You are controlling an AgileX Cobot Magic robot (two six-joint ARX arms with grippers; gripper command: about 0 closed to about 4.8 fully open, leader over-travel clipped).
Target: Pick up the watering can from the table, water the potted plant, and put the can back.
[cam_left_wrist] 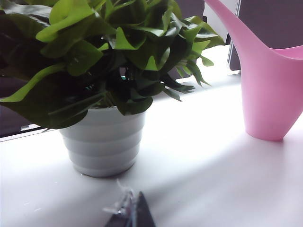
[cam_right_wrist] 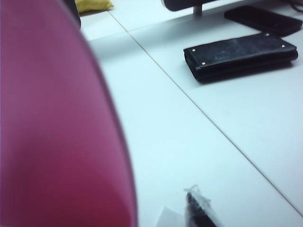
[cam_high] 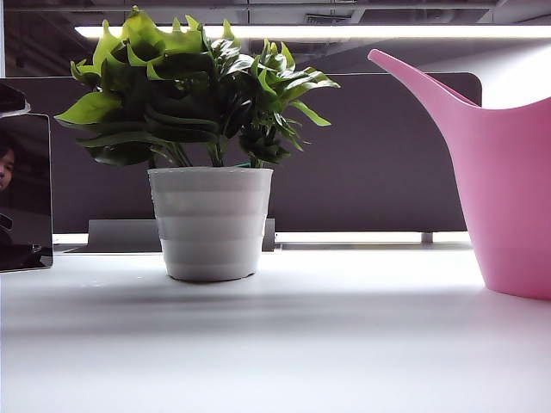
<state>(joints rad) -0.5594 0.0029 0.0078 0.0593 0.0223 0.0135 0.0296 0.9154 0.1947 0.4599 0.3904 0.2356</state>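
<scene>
On the table (cam_high: 275, 344), in the exterior view, one potted plant (cam_high: 209, 219) stands at about nine o'clock of centre and one watering can (cam_high: 508, 189) at three o'clock, upright, well apart from the pot, its spout aimed toward the leaves; neither gripper shows here. The left wrist view repeats the pair, and the left gripper (cam_left_wrist: 129, 213) is a dark sliver at six o'clock, near the pot; its spread cannot be told. The right wrist view is filled at nine o'clock by the can's pink wall, with the right gripper (cam_right_wrist: 198, 210) beside it at six o'clock, jaws unreadable, and one black case (cam_right_wrist: 239, 53) beyond. The pick-up looks in hand; next comes a firm pinch, probably on the handle.
</scene>
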